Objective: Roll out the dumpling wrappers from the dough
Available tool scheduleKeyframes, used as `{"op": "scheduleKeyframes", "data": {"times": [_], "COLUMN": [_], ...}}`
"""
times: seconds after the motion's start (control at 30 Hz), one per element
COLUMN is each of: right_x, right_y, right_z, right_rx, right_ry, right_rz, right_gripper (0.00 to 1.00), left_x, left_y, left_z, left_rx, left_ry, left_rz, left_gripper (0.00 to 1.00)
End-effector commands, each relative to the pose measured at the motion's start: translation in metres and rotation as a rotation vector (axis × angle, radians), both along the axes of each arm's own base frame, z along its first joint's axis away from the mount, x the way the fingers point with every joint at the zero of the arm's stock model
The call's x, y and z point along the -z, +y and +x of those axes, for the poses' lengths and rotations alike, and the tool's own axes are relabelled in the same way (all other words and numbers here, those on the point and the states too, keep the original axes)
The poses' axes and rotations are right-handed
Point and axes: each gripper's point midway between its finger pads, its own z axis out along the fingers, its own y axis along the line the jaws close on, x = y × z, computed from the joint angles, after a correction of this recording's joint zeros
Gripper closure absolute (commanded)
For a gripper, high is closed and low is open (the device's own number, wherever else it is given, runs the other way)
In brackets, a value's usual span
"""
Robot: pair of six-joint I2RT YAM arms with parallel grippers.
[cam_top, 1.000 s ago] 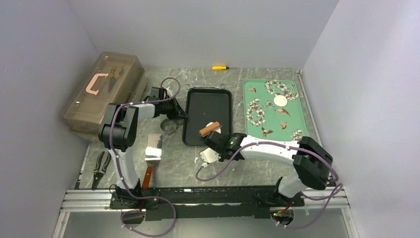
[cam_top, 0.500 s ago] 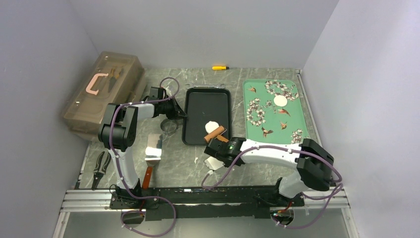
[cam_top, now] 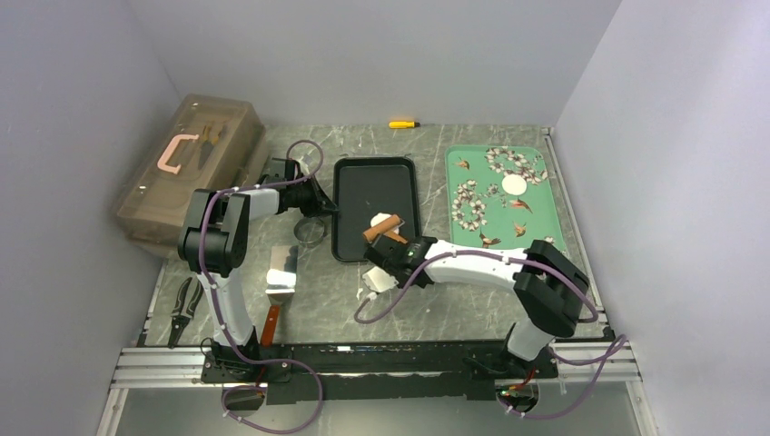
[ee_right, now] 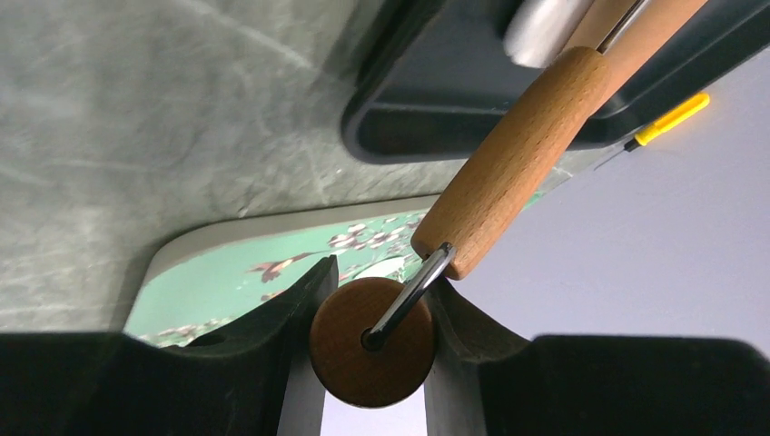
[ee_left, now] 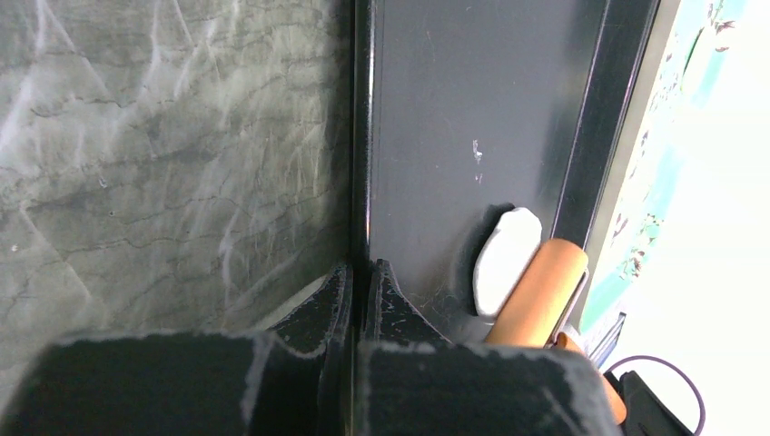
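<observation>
The left arm bends right, left gripper [cam_top: 318, 205] pinching the black tray [cam_top: 363, 186] by its left rim. The right arm stretches left, right gripper [cam_top: 392, 247] clamping the roller [cam_top: 382, 227] by its handle, against the dough [ee_left: 505, 259] inside the tray.

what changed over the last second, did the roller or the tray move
The right pincer, gripping the wooden roller by its handle, drew it toward the arms, then pushed it away again over the dough. The black tray slid slightly left and away. The left pincer stayed clamped on the tray's rim, and the wrapper on the green tray did not move.
</observation>
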Motion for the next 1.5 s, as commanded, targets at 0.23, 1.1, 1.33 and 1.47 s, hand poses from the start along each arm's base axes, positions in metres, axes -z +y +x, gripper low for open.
{"op": "scheduleKeyframes", "data": {"times": [0.23,1.1,1.33,1.47], "right_x": [0.022,0.022,0.010,0.007], "right_y": [0.026,0.004,-0.028,-0.033], "right_z": [0.028,0.036,0.009,-0.011], "right_rx": [-0.027,-0.035,-0.003,-0.011], "right_ry": [0.043,-0.040,-0.049,-0.031], "right_rz": [0.064,-0.089,-0.146,-0.161], "right_gripper": [1.00,1.00,1.00,1.00], "left_x": [0.040,0.038,0.042,0.042], "left_y": [0.018,0.016,0.015,0.015], "left_z": [-0.016,-0.016,-0.017,-0.017], "left_rx": [-0.049,-0.039,-0.038,-0.038], "left_ry": [0.119,0.124,0.140,0.145], "left_rz": [0.096,0.082,0.074,0.067], "left_gripper": [1.00,1.00,1.00,1.00]}}
